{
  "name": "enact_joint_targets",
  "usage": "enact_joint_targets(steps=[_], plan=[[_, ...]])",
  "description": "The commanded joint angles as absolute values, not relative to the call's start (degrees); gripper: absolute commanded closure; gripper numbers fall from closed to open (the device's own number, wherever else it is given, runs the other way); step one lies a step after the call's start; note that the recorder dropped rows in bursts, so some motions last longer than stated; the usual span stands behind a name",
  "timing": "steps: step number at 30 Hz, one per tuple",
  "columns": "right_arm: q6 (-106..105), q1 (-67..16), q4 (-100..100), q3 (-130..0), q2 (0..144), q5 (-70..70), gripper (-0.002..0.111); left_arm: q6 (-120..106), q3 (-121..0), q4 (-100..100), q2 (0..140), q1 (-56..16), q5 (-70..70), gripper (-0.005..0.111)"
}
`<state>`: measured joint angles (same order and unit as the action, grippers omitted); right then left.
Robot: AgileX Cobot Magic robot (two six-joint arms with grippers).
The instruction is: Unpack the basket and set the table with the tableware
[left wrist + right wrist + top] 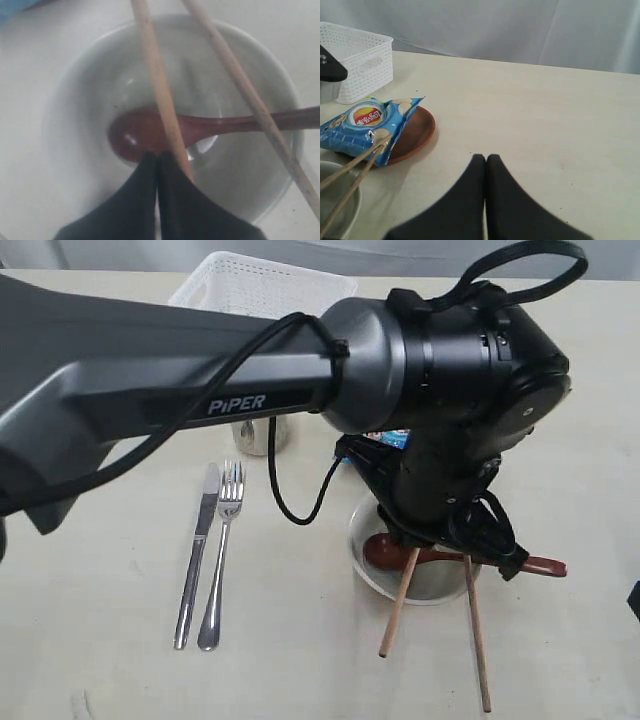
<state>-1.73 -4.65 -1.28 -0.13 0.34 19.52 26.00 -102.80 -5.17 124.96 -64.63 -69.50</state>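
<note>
Left gripper (pixel 157 159) is clenched with its pads seam-tight and nothing visible between them. It sits low over the bowl (pixel 75 150), tips right at the head of the spoon (pixel 142 136). One chopstick runs along the outer flank of a finger. Can't tell if it touches or is just beside, but it isn't in the grip. Right gripper (pixel 486 160) is clenched too, empty, hovering over the bare table (pixel 545 100).

Layout, exterior view:
- Bowl is lower centre-right, under the left arm.
- Spoon lies inside it, handle poking over the rim to the right.
- Both chopsticks (pixel 398 612) are laid across the bowl from rim to rim, near ends splayed out over the table toward the bottom edge.
- Knife (pixel 196 560) and fork (pixel 218 570) lie side by side, lower left.
- Cup (pixel 262 437) is upper centre, half hidden by the arm.
- Basket (pixel 262 288) is top centre.
- Plate (pixel 417 132) sits under the blue packet (pixel 367 120), near the basket.

Handling, my read:
- Chopsticks: light, stiff, thin and round, so they'll roll or pivot on the rim if nudged. Pinch across the shaft mid-length, clear of the bowl, one at a time.
- Spoon: light, smooth wood. Take the handle outside the rim, not the head.
- Bowl: heavier, probably glazed, slick and chippable. Grip the rim only, once it's empty.
</note>
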Motion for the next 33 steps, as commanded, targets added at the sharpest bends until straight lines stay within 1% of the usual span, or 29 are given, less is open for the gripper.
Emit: enact_joint_targets(steps=[1,21,29,33], plan=[[-1.7,-4.3,-1.5,0.0,0.0,19.4,0.109,24.7,-103.0,-1.6,124.6,-64.5,-70.0,0.107],[-1.7,-4.3,-1.5,0.0,0.0,19.4,0.109,20.0,-103.0,9.6,124.6,-64.5,-66.4,0.107],[-1.7,-4.3,-1.5,0.0,0.0,19.4,0.109,19.2,-103.0,8.3,124.2,-64.5,-67.6,0.107],[-1.7,-4.3,-1.5,0.0,0.0,19.4,0.109,21.2,-103.0,2.1,120.6,-64.5,-66.7,0.107]])
